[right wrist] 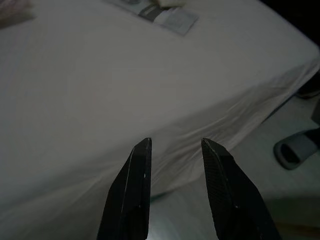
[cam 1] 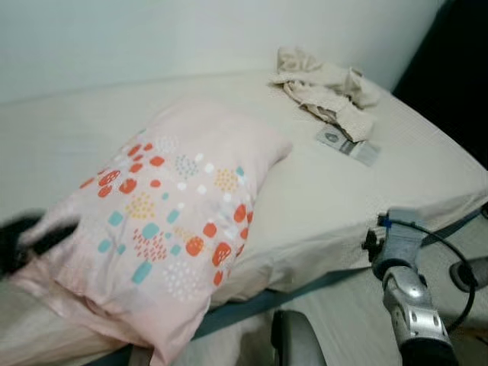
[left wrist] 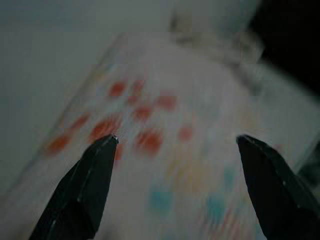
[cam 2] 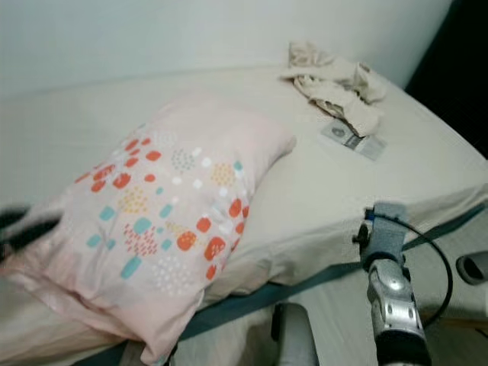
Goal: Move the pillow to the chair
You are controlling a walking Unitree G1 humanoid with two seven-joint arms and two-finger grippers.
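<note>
Pale pink fabric with orange, teal and yellow dotted patches covers the pillow (cam 1: 164,229), which lies on the near left part of the bed (cam 1: 343,198), one end overhanging the bed's front edge. A cream fitted sheet covers the mattress, and a grey-blue band runs along the lower edge of the bed.

Left gripper (left wrist: 175,142): in the left wrist view its two black fingers (left wrist: 87,185) stand wide apart, released, with the patterned pillow surface blurred between and beyond them. In the head views a dark blurred shape sits at the pillow's left end, at the picture's left edge; contact with the fabric cannot be confirmed.

Right gripper (right wrist: 175,145): its fingers are parted by a narrow gap and grasp nothing. They point at the bed's front right edge, above the sheet fold and the pale floor. The silver right arm (cam 1: 408,305) with its black cable loop stands in front of the bed's right corner, well apart from the pillow.

Other items:
- A crumpled cream cloth (cam 1: 328,91) lies at the far right of the bed, near the wall.
- A small flat printed packet (cam 1: 347,143) lies just beside the cloth, on its near side.
- A grey slipper (right wrist: 295,150) rests on the floor beyond the bed corner.
- A dark grey rounded object (cam 1: 293,339) stands in front of the bed, to the right of the pillow's overhanging end; its identity cannot be determined.
</note>
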